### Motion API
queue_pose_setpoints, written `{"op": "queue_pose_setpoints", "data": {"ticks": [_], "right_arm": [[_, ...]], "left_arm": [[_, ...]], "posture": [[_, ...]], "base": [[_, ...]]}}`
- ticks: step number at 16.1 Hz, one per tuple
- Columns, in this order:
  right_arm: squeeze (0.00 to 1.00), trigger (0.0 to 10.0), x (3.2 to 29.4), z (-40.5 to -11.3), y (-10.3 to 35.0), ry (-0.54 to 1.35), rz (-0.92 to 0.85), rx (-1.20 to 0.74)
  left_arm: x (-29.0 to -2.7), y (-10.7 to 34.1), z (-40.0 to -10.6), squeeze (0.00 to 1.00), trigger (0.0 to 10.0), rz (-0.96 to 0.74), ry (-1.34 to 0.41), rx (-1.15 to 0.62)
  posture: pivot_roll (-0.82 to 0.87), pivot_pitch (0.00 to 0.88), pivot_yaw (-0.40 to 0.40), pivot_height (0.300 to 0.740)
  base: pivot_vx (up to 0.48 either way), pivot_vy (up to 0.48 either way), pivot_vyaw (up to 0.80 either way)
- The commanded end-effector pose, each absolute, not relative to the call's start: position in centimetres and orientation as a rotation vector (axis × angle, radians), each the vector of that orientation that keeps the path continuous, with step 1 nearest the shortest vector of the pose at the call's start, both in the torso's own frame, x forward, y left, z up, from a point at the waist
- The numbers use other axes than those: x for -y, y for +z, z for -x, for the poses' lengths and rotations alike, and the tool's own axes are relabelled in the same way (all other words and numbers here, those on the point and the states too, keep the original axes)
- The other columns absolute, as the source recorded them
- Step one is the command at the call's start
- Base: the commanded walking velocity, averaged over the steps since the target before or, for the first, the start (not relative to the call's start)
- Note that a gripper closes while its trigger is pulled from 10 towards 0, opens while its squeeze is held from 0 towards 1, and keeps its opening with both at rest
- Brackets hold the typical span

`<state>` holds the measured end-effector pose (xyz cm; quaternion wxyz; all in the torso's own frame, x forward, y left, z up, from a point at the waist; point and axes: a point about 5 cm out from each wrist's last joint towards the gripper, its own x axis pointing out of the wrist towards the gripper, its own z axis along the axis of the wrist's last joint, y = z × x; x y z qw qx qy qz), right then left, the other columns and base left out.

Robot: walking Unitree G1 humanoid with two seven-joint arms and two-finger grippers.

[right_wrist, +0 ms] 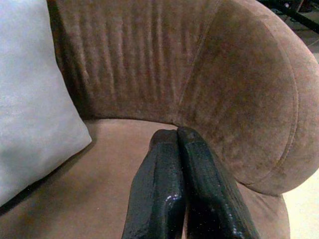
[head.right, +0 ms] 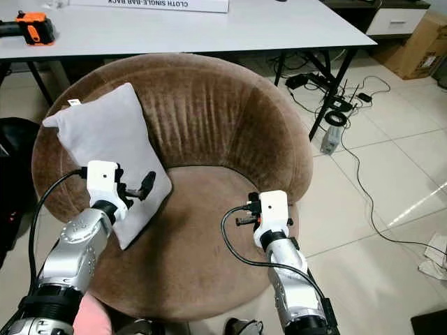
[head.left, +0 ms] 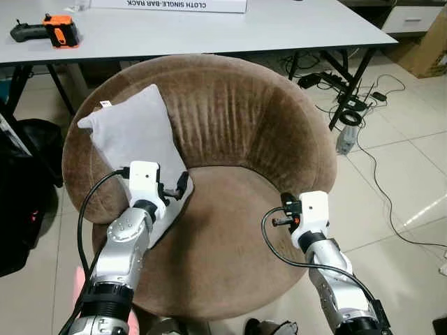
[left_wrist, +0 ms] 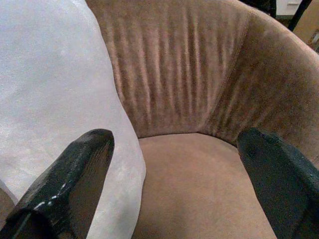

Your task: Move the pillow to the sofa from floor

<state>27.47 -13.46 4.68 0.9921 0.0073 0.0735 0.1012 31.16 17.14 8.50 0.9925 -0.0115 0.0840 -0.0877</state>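
the pale grey square fabric pillow [head.left: 135, 143] is off the floor and on the round brown velvet tub sofa [head.left: 230, 105], leaning tilted against the left side of the ribbed backrest with its lower corner resting on the seat cushion. a small white label sticks out at its top edge.

the left gripper [left_wrist: 174, 179] hovers just in front of the pillow's lower half. in the left wrist view its two black fingers [left_wrist: 75, 174] stand wide apart with nothing between them; one finger sits close against the pillow's face, though contact cannot be made out. the right gripper [right_wrist: 179, 174] hangs over the front right part of the seat, its two fingers pressed together on nothing, well apart from the pillow.

judging from how things lie, the placing step looks done and the moment in hand is the release and pull-back. the next move calls for drawing the left arm back clear of the pillow without dragging its lower corner, since it leans rather loosely and could slide down onto the seat or tip over the armrest.

behind the sofa stands a white-topped table [head.left: 209, 31] with an orange and black handheld device [head.left: 52, 30] on it, and black cables [head.left: 349, 105] trail across the tiled floor on the right.
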Motion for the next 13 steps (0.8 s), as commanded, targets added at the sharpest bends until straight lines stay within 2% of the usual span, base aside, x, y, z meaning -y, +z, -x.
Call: {"op": "queue_pose_setpoints", "data": {"ticks": [1,6,10,13], "right_arm": [[0.0,10.0,13.8,-27.5,4.5,0.186,-0.011,-0.148],[0.0,10.0,13.7,-27.7,4.0,0.183,-0.008,-0.157],[0.0,10.0,13.6,-27.5,3.6,0.186,-0.004,-0.17],[0.0,10.0,13.7,-27.3,3.4,0.19,0.002,-0.174]], "left_arm": [[-16.8,8.3,-31.2,0.0,10.0,0.011,-0.181,-0.174],[-16.8,8.1,-31.2,0.0,10.0,0.011,-0.173,-0.163],[-16.7,8.1,-31.2,0.0,10.0,0.026,-0.173,-0.158],[-16.7,8.2,-31.3,0.0,10.0,0.051,-0.173,-0.148]], "posture": [[-0.07,0.063,-0.03,0.74],[-0.07,0.07,-0.025,0.74],[-0.07,0.073,-0.024,0.74],[-0.07,0.072,-0.031,0.74]], "base": [[0.0,0.0,0.0],[0.0,0.0,0.0],[-0.48,0.0,0.0],[-0.198,0.0,0.0]]}}
